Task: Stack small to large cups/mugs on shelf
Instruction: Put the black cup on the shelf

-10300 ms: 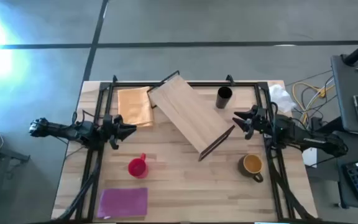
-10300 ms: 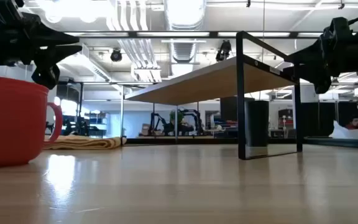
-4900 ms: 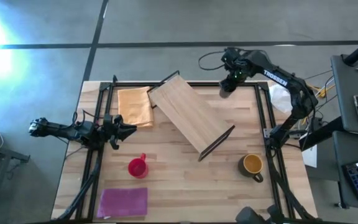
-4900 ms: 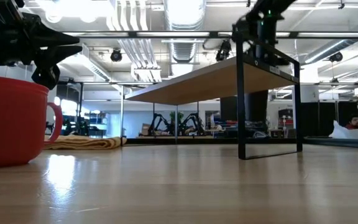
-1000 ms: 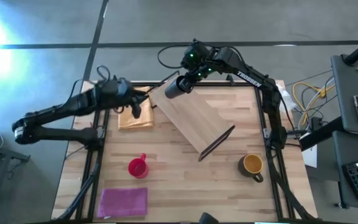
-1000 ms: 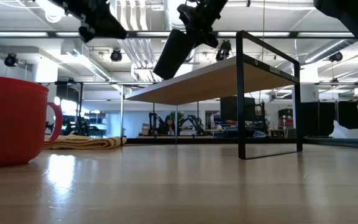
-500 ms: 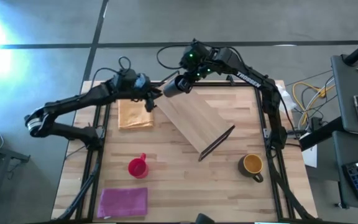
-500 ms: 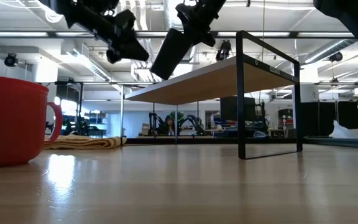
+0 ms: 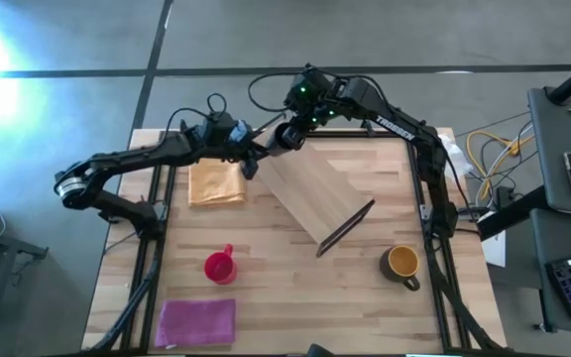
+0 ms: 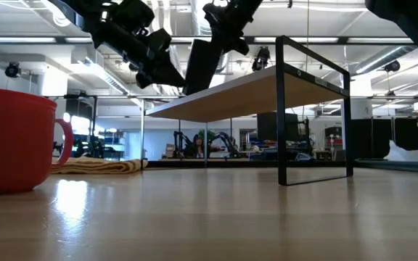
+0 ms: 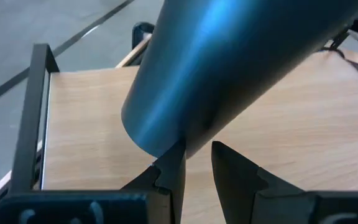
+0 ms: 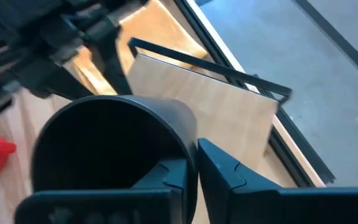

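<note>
Since half a second earlier, the left gripper (image 9: 254, 159) had been brought beside the narrow black cylindrical cup (image 9: 287, 136). That cup was clamped by its rim in the right gripper (image 12: 191, 163) above the long light-wood shelf (image 9: 315, 188). The left fingers (image 11: 235, 171) were nearly together (on nothing); they would probably need opening wider before being closed around the cup's base.

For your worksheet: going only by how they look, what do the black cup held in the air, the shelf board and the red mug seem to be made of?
Black cup: likely metal or glossy plastic; a smooth wall with a soft bluish sheen. Shelf: a pale wood board with visible grain and a matte finish, on thin dark frames that look like metal. Red mug: probably plastic or glazed ceramic; an even, opaque red with a slight sheen. The look does not settle which.
</note>
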Action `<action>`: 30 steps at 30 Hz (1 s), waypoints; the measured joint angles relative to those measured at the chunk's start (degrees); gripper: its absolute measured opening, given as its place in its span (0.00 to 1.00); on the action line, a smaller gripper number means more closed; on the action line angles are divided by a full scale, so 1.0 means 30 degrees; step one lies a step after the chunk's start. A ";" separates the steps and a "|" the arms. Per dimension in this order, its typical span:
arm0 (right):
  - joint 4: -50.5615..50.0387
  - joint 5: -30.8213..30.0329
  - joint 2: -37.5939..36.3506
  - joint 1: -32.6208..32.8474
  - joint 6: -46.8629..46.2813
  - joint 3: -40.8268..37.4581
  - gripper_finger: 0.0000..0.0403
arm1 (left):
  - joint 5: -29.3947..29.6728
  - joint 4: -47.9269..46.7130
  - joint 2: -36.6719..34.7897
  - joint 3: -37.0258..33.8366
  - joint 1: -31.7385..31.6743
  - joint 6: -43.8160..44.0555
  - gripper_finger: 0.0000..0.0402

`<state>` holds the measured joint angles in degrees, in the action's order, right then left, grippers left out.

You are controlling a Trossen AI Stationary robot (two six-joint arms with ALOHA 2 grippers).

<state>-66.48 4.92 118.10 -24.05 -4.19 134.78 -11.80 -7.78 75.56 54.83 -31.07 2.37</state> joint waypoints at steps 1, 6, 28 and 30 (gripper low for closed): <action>0.0061 0.0107 0.0060 0.0001 0.0001 0.0000 0.09 | 0.0017 -0.0138 0.0003 -0.0005 0.0005 0.0000 0.16; 0.0577 0.1006 0.0847 0.0022 0.0044 0.0000 0.16 | 0.0069 -0.0200 -0.0058 -0.0032 -0.0007 -0.0007 0.16; 0.2340 0.1924 0.1327 -0.1399 -0.1081 0.0000 0.17 | 0.0031 -0.0115 0.0017 -0.0388 -0.0036 -0.0004 0.16; 0.2898 0.1926 0.1315 -0.1399 -0.1028 0.0000 0.19 | 0.0031 -0.0137 0.0017 -0.0474 -0.0036 -0.0005 0.16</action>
<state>-57.79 10.70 122.04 -28.25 -7.27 134.78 -11.70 -8.19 75.61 53.41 -31.18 2.36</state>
